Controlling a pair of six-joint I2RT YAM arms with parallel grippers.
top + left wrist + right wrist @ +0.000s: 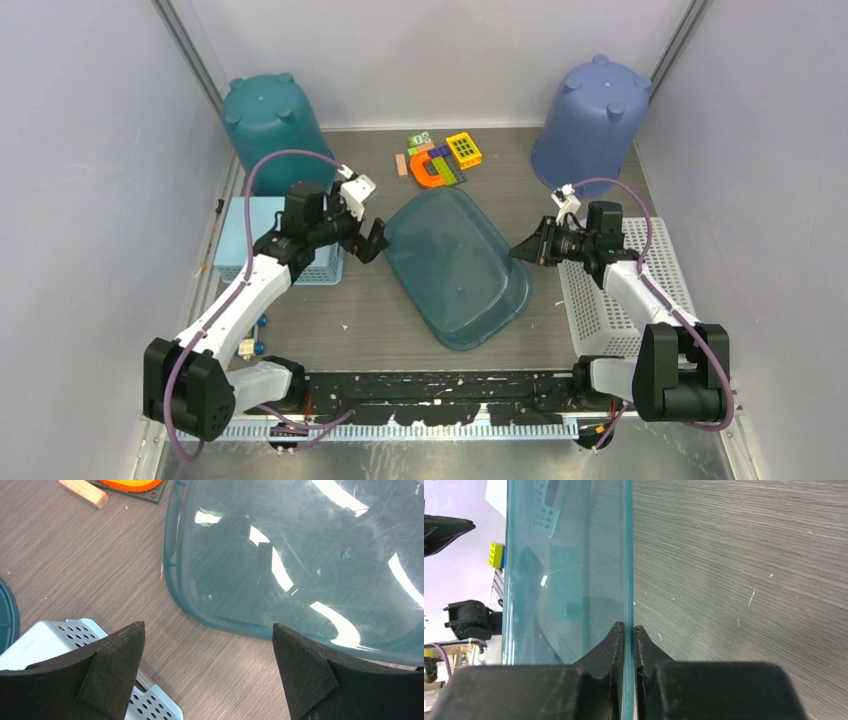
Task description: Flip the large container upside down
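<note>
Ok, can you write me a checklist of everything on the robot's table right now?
Surface: grey wood-look table, a few pale specks.
Job's things: see-through teal tub in the middle.
Clutter: toy blocks, teal bucket and blue bucket at the back; blue basket left, white basket right.
Grippers: left gripper open beside the tub; right gripper pinching the tub's edge.
Cables: purple cables looping over both arms.
Surroundings: plain pale walls.

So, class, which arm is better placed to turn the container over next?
Right: the right end effector is shut on the rim of the container, while the left end effector hangs open beside it, gripping nothing.
</note>
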